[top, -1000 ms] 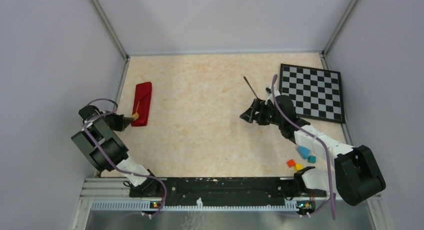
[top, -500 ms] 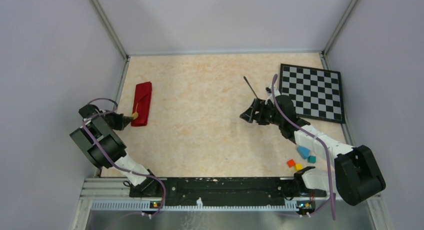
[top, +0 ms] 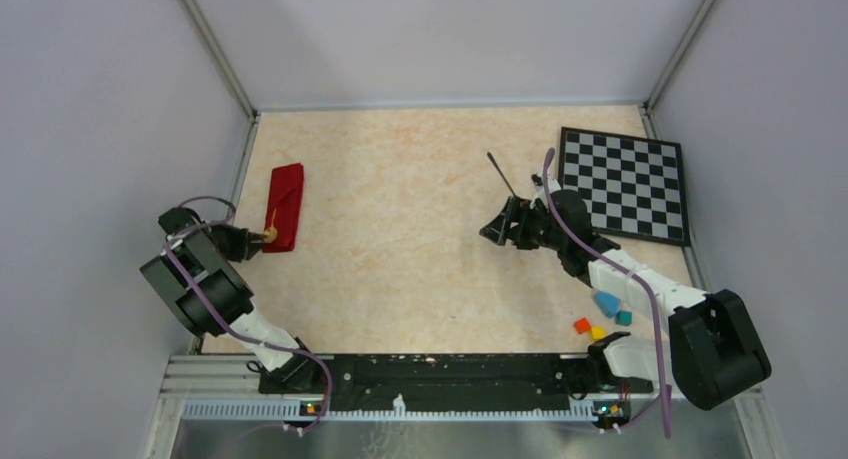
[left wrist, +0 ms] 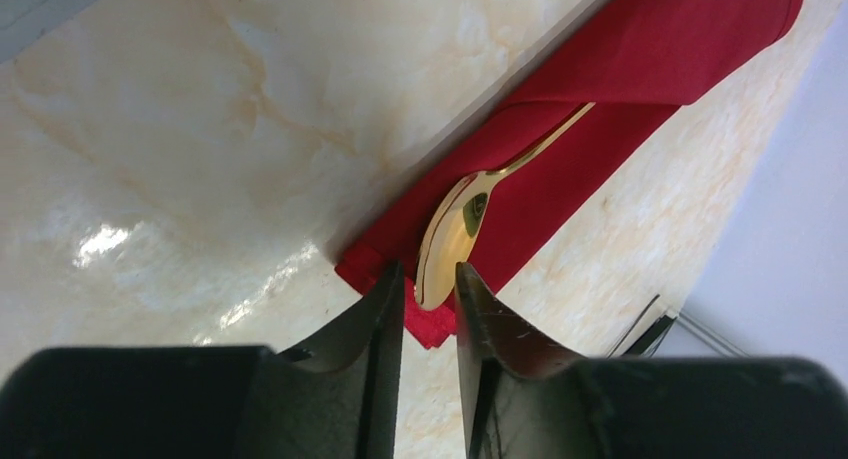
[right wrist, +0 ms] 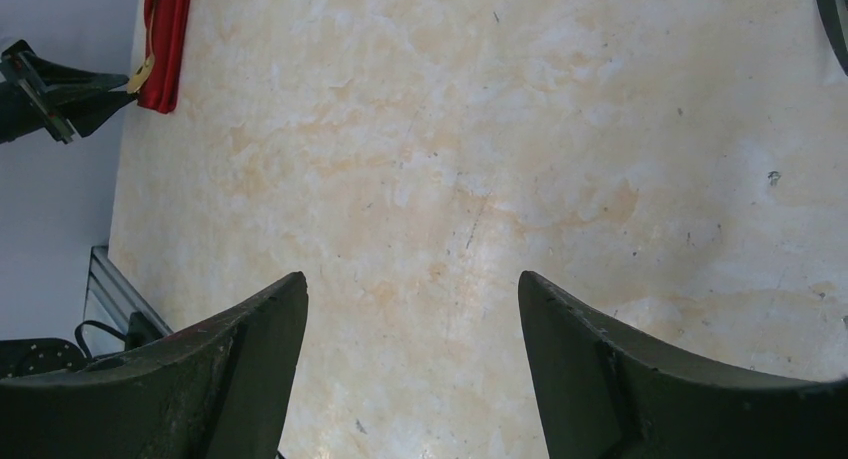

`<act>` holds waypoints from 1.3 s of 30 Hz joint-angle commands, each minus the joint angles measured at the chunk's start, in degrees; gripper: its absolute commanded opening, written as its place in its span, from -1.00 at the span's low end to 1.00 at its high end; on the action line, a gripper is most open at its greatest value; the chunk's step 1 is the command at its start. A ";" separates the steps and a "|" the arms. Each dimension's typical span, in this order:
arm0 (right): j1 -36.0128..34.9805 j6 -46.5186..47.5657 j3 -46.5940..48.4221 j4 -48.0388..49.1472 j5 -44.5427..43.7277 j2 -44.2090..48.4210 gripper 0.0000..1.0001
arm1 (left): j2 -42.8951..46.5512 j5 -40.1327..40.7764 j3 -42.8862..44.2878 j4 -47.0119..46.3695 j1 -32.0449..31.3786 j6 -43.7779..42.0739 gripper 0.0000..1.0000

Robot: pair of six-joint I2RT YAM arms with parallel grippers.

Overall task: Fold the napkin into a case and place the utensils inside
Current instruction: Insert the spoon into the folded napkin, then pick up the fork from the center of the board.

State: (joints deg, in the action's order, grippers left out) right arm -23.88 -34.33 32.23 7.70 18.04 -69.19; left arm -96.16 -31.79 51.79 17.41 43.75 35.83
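Red cloth case (left wrist: 690, 29), gold spoon (left wrist: 452, 234) tucked in; left pincer (left wrist: 428, 276) slightly parted at spoon's bowl; right pincer (right wrist: 412, 281) spread wide.

My left arm (top: 200, 289) and right arm (top: 640, 279) consist of bulky black joint housings linked by white segments. A purple cable (top: 657, 329) runs along each arm. My left gripper (left wrist: 428, 271) fingers (left wrist: 375, 379): black, tapered, lightly scratched. My right gripper (right wrist: 410, 279) fingers (right wrist: 240, 379): broad, curved, dark, apparently dusty or worn.

Gold spoon (left wrist: 450, 241) in red case (left wrist: 650, 49)
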 commanded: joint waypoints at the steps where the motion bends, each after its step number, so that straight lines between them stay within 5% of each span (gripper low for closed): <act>1: -0.27 1.60 -0.11 1.85 -1.01 -0.20 0.53 | 5.84 4.22 2.60 0.19 0.12 -2.35 -0.32; 9: -0.29 6.69 4.37 -5.25 -3.40 0.18 0.54 | 21.34 11.24 -2.44 2.04 -3.62 -3.53 0.14; 15: 1.51 15.18 18.72 -20.48 -10.64 -6.62 0.58 | 27.20 10.63 -2.45 2.01 -23.53 -8.43 0.37; 22: 4.45 23.02 41.62 -31.72 -15.45 -29.88 0.49 | 31.35 -2.48 -5.68 4.44 -42.39 -13.27 0.42; 28: 4.57 29.93 61.92 -42.29 -24.90 -47.82 0.29 | 38.56 -8.76 -13.50 1.70 -54.89 -8.83 0.48; 36: 4.54 31.22 66.80 -43.92 -26.65 -56.73 0.06 | 41.51 -6.51 -17.93 -1.62 -64.41 -3.35 0.51; 39: 4.08 30.12 65.00 -42.95 -25.84 -57.13 -0.19 | 39.97 -6.37 -17.05 -2.52 -65.48 -2.80 0.51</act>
State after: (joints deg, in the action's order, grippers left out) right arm -19.57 -4.47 97.30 -33.85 -6.70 -124.95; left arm -55.27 -38.15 33.82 19.40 -20.43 31.29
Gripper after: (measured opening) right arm 0.477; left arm 0.755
